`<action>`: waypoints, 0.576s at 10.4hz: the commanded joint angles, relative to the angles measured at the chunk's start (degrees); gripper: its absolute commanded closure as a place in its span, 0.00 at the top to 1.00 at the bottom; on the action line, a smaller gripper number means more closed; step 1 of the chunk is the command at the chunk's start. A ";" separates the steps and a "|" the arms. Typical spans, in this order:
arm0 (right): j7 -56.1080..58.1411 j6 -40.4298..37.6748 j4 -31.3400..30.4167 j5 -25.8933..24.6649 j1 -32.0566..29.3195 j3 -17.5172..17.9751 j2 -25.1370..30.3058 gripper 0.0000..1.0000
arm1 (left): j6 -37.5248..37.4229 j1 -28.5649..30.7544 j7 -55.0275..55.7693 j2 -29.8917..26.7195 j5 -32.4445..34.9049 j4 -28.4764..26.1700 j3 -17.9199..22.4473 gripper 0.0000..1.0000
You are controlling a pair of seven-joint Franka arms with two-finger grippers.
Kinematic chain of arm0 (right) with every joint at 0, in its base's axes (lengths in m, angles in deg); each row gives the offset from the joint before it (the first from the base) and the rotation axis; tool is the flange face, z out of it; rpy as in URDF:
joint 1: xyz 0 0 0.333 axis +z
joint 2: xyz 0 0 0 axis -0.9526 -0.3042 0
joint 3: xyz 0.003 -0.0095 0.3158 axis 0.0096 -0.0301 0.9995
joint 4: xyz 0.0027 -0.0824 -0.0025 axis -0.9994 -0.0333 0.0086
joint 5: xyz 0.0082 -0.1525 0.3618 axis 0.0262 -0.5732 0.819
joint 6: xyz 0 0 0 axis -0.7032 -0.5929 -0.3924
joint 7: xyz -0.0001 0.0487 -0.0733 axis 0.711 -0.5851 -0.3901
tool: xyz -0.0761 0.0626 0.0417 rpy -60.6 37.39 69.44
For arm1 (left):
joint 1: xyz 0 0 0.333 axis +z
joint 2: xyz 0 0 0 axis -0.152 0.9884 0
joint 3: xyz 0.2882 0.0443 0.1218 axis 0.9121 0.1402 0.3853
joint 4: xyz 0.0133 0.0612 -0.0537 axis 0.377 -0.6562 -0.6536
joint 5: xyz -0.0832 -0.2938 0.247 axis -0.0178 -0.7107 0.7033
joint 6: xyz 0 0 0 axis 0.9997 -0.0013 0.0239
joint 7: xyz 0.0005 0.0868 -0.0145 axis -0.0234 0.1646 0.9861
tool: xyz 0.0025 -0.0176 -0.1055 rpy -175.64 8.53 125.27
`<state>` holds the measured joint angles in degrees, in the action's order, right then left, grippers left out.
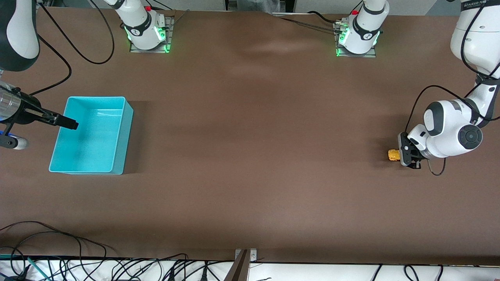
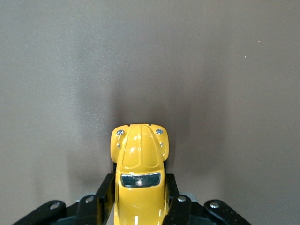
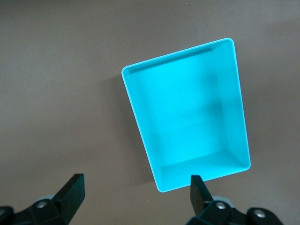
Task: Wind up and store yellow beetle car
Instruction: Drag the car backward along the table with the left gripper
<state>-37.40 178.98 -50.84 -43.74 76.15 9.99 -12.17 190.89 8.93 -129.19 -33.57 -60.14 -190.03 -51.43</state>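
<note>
The yellow beetle car [image 1: 393, 155] is low at the brown table near the left arm's end. My left gripper [image 1: 403, 155] is opening around it, and its rounded nose sticks out past the fingers. In the left wrist view the car [image 2: 139, 154] sits between the black fingers [image 2: 104, 193], one on each side of its body. I cannot tell whether its wheels touch the table. The turquoise bin [image 1: 93, 136] stands empty near the right arm's end. My right gripper [image 1: 71, 124] hangs open and empty in the air by the bin's outer edge. The right wrist view shows the bin [image 3: 187, 117] below that gripper [image 3: 136, 183].
The two arm bases [image 1: 147, 33] [image 1: 357, 37] stand along the table's edge farthest from the front camera. Black cables [image 1: 58, 242] lie along the table's nearest edge. Bare brown table [image 1: 250, 136] stretches between the car and the bin.
</note>
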 commanded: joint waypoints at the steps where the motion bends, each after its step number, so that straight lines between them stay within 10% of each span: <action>1: -0.88 0.09 -0.18 0.61 -0.26 0.20 0.19 1.00 | -0.33 0.78 -1.22 1.83 1.39 2.07 -0.61 1.00; 6: -0.88 0.09 -0.18 0.61 -0.26 0.20 0.19 1.00 | -11.12 0.70 -0.61 -0.54 0.25 6.19 -3.42 1.00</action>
<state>-37.40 178.98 -50.84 -43.74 76.15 9.99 -12.17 183.93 9.06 -129.42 -33.10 -60.14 -186.04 -53.88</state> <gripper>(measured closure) 0.000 0.000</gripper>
